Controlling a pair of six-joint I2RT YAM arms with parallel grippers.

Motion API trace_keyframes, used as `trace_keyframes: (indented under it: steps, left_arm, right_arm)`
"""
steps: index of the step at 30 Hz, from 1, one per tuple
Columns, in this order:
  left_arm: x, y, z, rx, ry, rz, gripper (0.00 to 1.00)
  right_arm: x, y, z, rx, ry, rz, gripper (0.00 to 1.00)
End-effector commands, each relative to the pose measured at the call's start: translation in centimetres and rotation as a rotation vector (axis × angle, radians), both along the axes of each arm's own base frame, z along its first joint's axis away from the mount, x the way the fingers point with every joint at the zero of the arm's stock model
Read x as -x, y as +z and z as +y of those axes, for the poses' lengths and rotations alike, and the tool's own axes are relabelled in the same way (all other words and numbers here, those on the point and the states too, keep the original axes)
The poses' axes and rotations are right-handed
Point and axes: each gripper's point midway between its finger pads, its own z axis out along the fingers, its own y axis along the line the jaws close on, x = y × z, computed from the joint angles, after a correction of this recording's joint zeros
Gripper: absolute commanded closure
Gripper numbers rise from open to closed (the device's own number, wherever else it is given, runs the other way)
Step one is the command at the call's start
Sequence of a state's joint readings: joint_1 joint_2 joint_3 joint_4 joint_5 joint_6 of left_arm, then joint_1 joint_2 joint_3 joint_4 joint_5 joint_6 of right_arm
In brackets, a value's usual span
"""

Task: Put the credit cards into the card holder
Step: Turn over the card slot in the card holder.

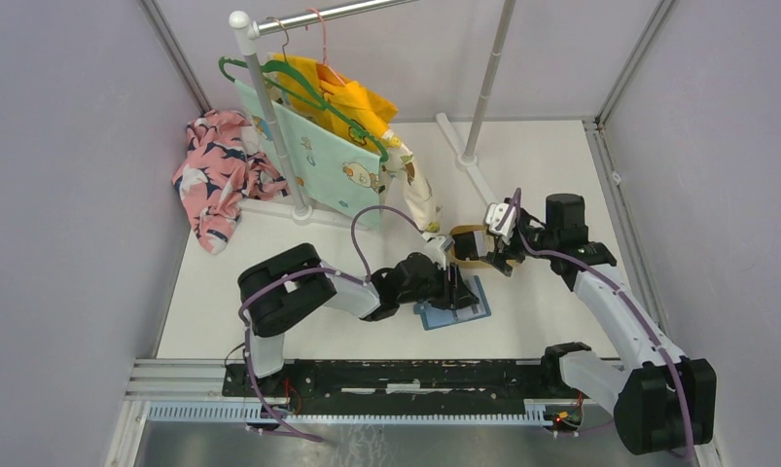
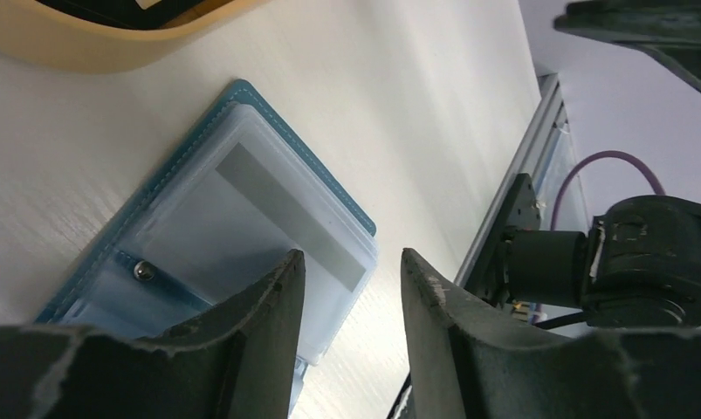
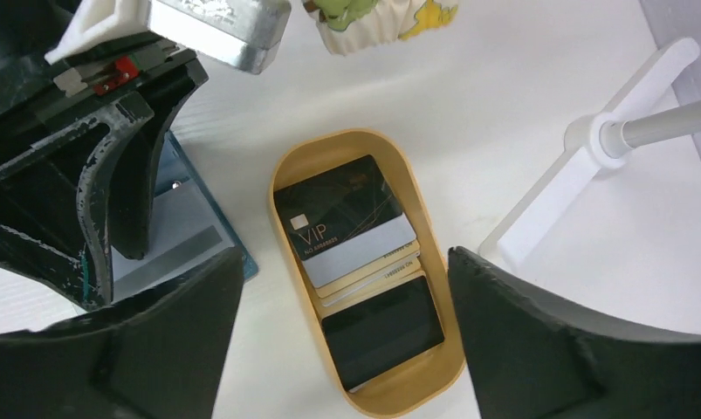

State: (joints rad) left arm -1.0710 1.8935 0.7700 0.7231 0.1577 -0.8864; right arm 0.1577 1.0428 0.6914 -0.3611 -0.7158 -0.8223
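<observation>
Looking from above, the card holder (image 1: 459, 313) lies open just beside the tan tray (image 1: 461, 236), on the tray's side toward the arm bases. The left gripper (image 1: 454, 290) reaches down onto it, probably to pin it flat for loading.

Its wrist view shows the jaws parted with nothing between them, and 1 finger (image 2: 268, 305) over the holder's edge.

From the right wrist, the right gripper (image 3: 340, 262) hangs above the tray, spread wide and empty. It straddles the credit cards (image 3: 342, 218) stacked inside, seemingly lined up to pick 1.
</observation>
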Motion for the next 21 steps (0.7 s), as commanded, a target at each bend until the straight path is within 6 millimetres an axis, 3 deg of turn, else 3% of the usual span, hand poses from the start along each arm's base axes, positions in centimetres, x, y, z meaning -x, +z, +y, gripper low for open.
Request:
trace_keyframes:
  steps: [1, 6, 9, 11, 14, 17, 21]
  left_arm:
    - [-0.9, 0.0, 0.7, -0.095, 0.02, -0.117, 0.5]
    - [-0.3, 4.4, 1.2, -0.062, 0.005, -0.271, 0.5]
    - [0.3, 7.4, 1.7, -0.06, 0.008, -0.391, 0.49]
    - [1.0, 9.0, 2.3, -0.045, 0.003, -0.449, 0.48]
    - [1.5, 11.0, 4.0, -0.021, 0.012, -0.517, 0.48]
    - [1.6, 12.1, 6.4, -0.012, 0.05, -0.567, 0.47]
    - [1.0, 12.5, 10.1, -0.036, 0.141, -0.622, 0.36]
  right_arm:
    - [0.1, 2.5, 0.4, -0.083, 0.045, -0.048, 0.02]
    - [-1.7, 5.5, -1.4, -0.138, -0.074, -0.142, 0.02]
    - [-3.3, 6.6, -3.1, -0.227, -0.301, -0.123, 0.02]
    - [-3.3, 6.6, -2.8, -0.247, -0.301, -0.084, 0.02]
    - [-2.7, 7.3, -0.6, -0.293, -0.173, 0.031, 0.02]
    - [-3.2, 6.7, 0.0, -0.386, -0.21, 0.118, 0.03]
    - [-3.5, 3.5, 0.2, -0.476, -0.3, 0.237, 0.08]
